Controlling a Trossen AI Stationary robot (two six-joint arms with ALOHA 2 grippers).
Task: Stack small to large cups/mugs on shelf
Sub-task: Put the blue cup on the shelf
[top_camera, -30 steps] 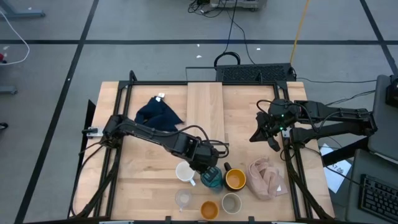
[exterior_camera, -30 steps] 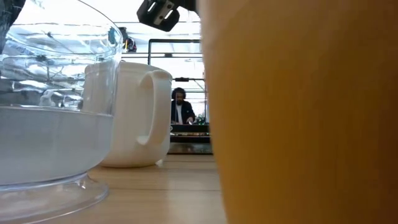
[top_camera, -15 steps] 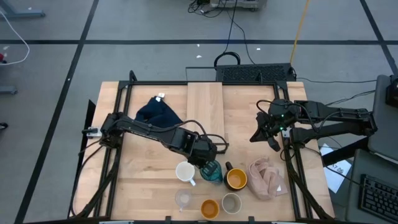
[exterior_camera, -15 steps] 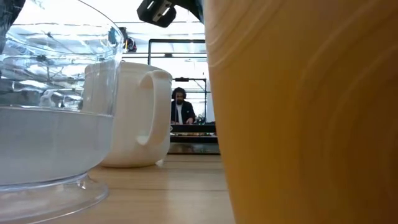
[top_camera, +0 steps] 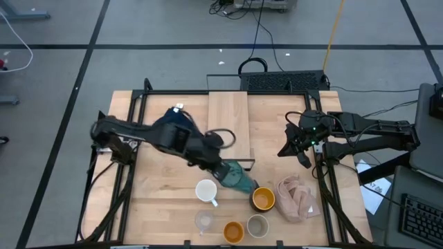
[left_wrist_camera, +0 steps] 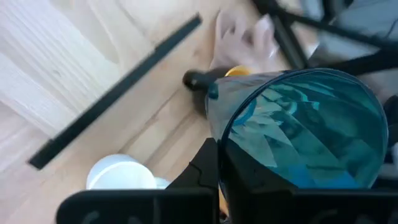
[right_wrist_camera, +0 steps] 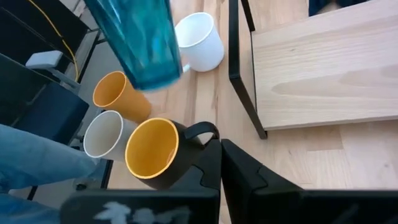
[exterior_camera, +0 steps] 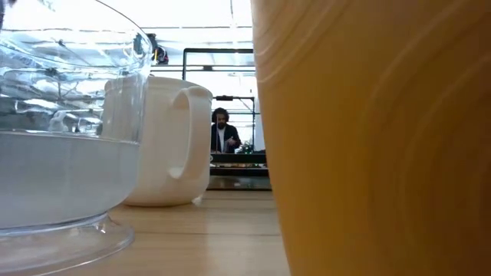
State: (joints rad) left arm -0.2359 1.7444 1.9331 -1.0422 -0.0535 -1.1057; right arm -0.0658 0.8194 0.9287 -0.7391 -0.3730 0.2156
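Near-edge row: small clear glass [top_camera: 203,221], small orange cup [top_camera: 233,232] and small grey-beige cup [top_camera: 257,225] stand side by side along the near edge of the tabletop [top_camera: 156,200].
Second row: white mug [top_camera: 206,190] stands upright behind the glass; black mug with yellow-orange inside [top_camera: 261,198] stands behind the grey-beige cup, just beside the pink-beige cloth [top_camera: 296,198] toward the right edge.
Teal ribbed tumbler [top_camera: 239,180]: lifted clear of the tabletop and tilted, above the gap between the white mug and the black mug, just off the near end of the shelf [top_camera: 228,124].
Left gripper [top_camera: 223,170]: fingers pinch the tumbler; in the left wrist view one finger sits inside its rim.
Shelf: lies along the middle of the tabletop toward the far edge, bare.
Right gripper [top_camera: 294,146]: waits near the right edge, well apart from the cups; its fingers are pressed together.
Dark navy cloth [top_camera: 181,119]: lies left of the shelf, partly under the left arm.
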